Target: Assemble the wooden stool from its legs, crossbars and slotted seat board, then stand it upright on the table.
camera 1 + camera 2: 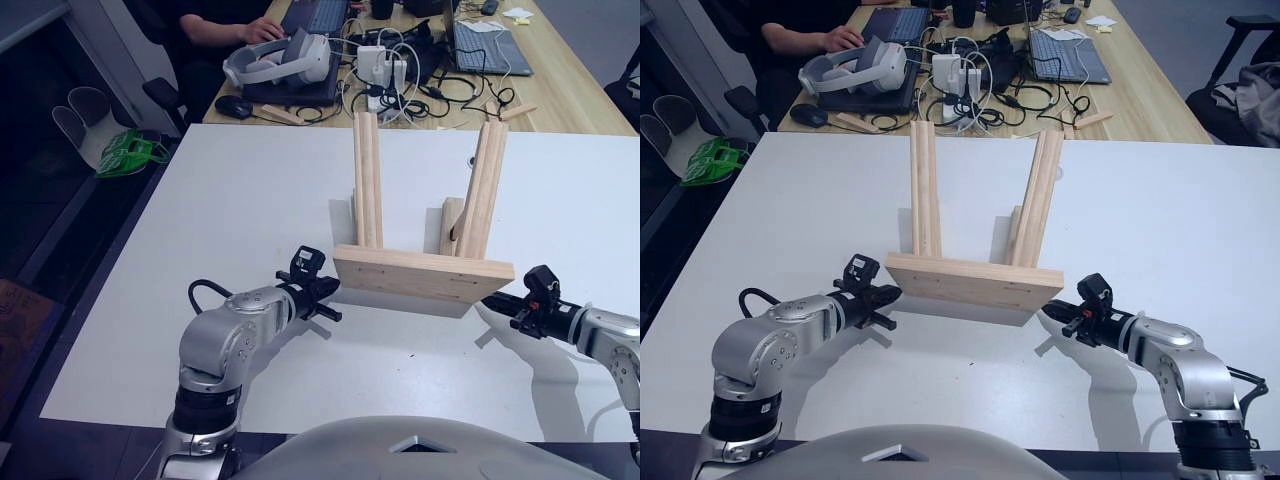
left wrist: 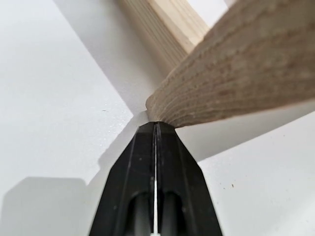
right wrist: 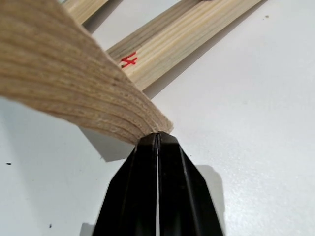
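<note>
Left claw [image 1: 326, 290] is pinched fully closed, gripping nothing, with its tip butting the seat board [image 1: 422, 276] at the lower-left corner. Right claw [image 1: 500, 301] is doing the same, closed and empty, nosing the lower-right corner. Probably both are bracing the board from opposite ends to lever it up. The stool is lying on its side mid-frame on the table [image 1: 230, 190], its legs [image 1: 367, 180] running toward the upper frame and a crossbar [image 1: 452, 224] by the right leg. It looks assembled but not yet upright.
</note>
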Action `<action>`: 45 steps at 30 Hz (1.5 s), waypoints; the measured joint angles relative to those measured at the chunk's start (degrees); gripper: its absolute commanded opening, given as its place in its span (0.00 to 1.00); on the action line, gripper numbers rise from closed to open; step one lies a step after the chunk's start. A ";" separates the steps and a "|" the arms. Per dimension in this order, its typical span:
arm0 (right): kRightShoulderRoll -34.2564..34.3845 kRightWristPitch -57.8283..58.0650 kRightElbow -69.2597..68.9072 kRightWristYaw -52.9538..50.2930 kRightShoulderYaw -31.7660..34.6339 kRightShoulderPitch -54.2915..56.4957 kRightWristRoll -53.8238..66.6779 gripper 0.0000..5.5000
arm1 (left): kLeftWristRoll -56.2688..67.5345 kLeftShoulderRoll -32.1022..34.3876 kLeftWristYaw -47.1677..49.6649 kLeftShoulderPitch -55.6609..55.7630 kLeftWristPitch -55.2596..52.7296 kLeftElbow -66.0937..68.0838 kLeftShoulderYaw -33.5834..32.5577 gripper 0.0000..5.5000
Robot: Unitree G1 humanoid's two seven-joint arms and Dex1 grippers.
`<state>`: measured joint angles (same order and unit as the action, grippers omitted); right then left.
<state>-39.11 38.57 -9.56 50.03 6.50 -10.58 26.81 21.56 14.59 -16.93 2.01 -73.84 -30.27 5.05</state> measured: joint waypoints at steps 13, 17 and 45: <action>1.69 8.15 -4.21 -1.00 4.71 2.34 6.82 0.00 | 3.42 -1.19 -1.44 0.24 0.41 0.06 -6.62 0.01; 2.09 9.88 -4.46 -1.32 5.65 2.68 7.70 0.00 | 4.93 -1.69 -1.58 0.54 0.76 0.05 -8.21 0.01; 6.92 16.66 -8.06 -8.01 10.72 9.56 12.52 0.00 | 12.19 -5.92 -2.50 1.82 3.57 -0.02 -18.71 0.01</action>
<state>-32.19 55.23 -17.63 42.02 17.22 -1.02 39.33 33.75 8.67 -19.43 3.83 -70.27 -30.30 -13.65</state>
